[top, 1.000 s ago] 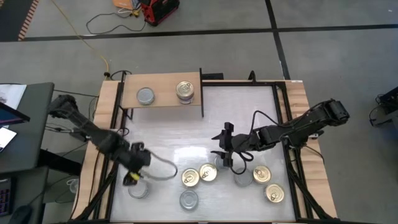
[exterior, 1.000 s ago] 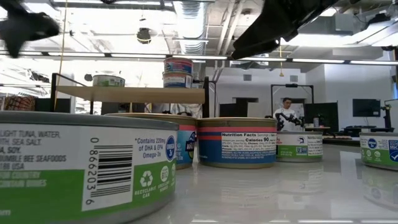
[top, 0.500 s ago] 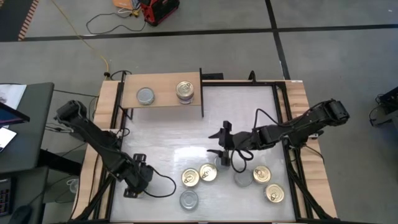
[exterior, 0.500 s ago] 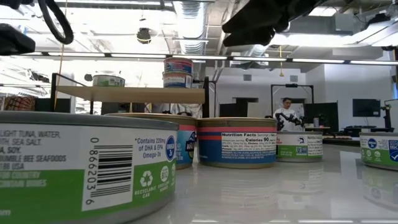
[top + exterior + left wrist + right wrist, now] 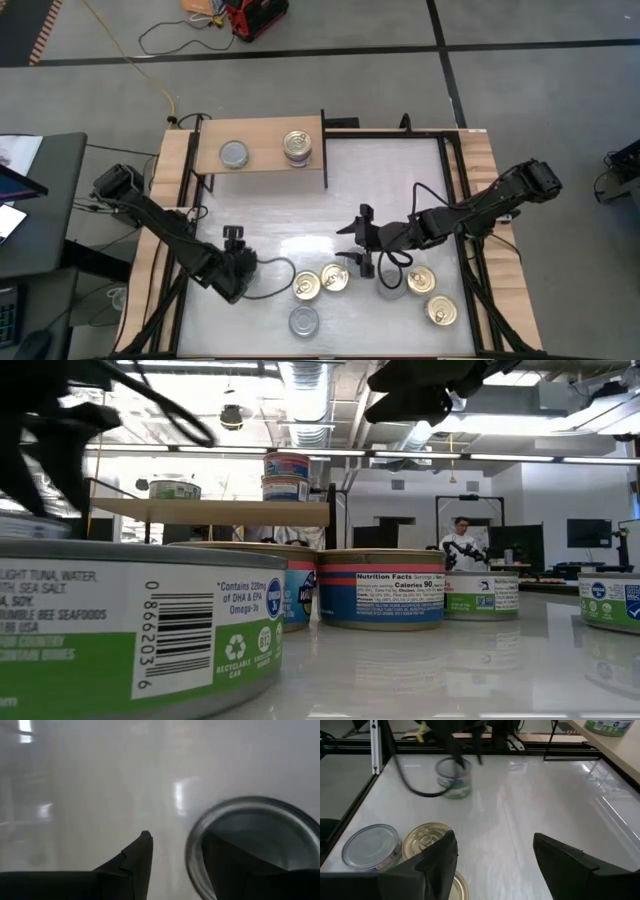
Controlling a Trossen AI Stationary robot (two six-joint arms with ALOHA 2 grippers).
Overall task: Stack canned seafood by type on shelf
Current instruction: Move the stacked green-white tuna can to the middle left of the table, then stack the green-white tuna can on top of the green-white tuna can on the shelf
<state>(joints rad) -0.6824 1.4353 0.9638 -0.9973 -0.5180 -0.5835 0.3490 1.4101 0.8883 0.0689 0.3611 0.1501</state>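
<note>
Left gripper (image 5: pixel 236 262), fingers apart, straddles one rim of a short silver-lidded round tin (image 5: pixel 255 845) at the table's left-front; centre both fingers around it before closing; right gripper (image 5: pixel 358 250) waits open mid-table.

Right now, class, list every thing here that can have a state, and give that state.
Left tool: low over a silver-lid tin, grip unclear.
Right tool: open, empty, above the table.
Shelf: holds tins.
Single silver tin: upright on shelf.
Gold-lid stack: two high on shelf.
Loose tins: upright on table, unstacked except two silver-lid ones stacked by the left tool.
</note>
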